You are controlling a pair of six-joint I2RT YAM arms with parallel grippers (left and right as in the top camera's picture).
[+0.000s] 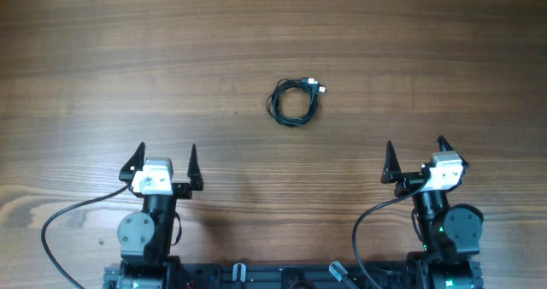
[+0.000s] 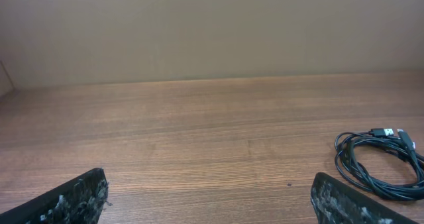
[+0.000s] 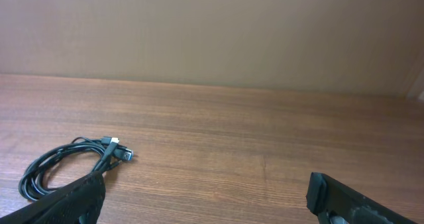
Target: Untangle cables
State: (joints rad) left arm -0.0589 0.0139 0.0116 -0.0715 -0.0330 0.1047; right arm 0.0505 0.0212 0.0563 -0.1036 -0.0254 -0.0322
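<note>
Two tools sit at the near edge of the worktop (image 1: 102,67), the left tool (image 1: 167,148) and the right tool (image 1: 415,144), both with fingers spread wide and holding nothing, likely poised for a first reach. The cables (image 1: 294,101) lie well ahead, midway between them, wound in one small coil with plug ends poking out.

Even, soft light, faint shadows, no glare; wrist views slightly soft.

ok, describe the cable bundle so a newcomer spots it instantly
On the wooden table, look near the centre. The cables lie there as one small black coil with silver-tipped plugs at its upper right, far thinner than the arm cables at the near edge.
</note>
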